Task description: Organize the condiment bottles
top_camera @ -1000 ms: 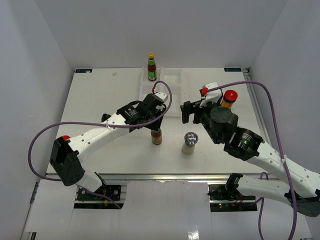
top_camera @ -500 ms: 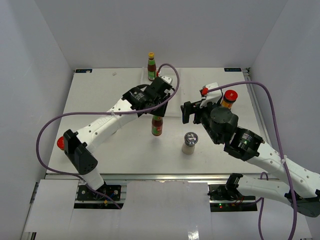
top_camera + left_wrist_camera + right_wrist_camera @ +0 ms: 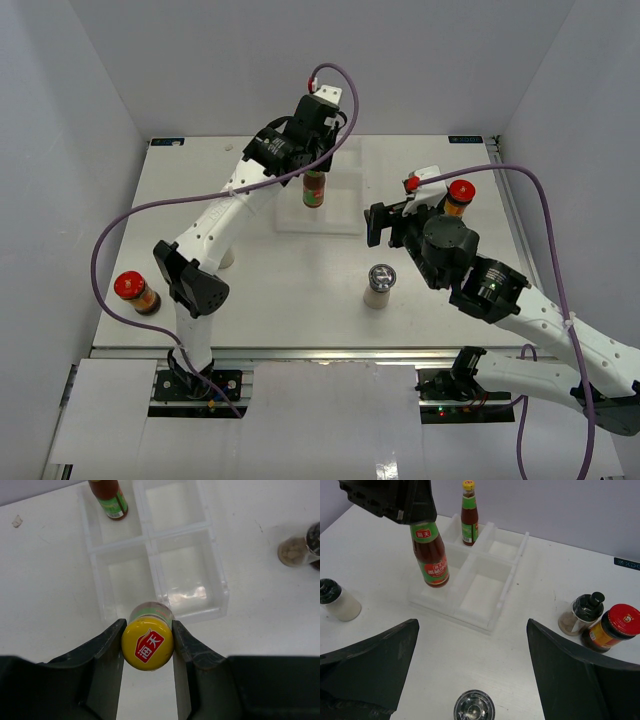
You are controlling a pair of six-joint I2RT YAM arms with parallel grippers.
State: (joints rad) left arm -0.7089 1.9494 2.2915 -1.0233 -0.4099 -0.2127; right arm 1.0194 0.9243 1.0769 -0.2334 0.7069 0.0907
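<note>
Up and away goes the left arm: a second ago it was mid-surface, and now it has swung to the far side with the sauce bottle (image 3: 314, 190) in tow. The left pincer (image 3: 148, 627) is clamped on that bottle just under its yellow cap. The bottle hangs slightly tilted over the near-left compartment of the white tray (image 3: 340, 205), its base looking clear of the tray floor in the right wrist view. The arm's swing has uncovered a red-lidded jar (image 3: 133, 291) close to the left edge of the white surface (image 3: 270, 300), right beside the left arm's lower link.

The right arm hasn't budged. The right pincer (image 3: 472, 645) is spread wide with nothing in it, hovering over the grey-lidded shaker (image 3: 380, 285).

Pale walls (image 3: 330, 60) box the surface in on three sides. The tray sits against the far edge, and the second sauce bottle (image 3: 468, 517) stands upright in its far-left compartment. Over by the right edge, another red-lidded jar (image 3: 459, 197) stands touching or just beside a black-capped shaker (image 3: 581, 612). A second black-capped shaker (image 3: 335, 600) stands left of the tray. Between the tray and the near edge runs an open stretch, with only the grey-lidded shaker standing in it.
</note>
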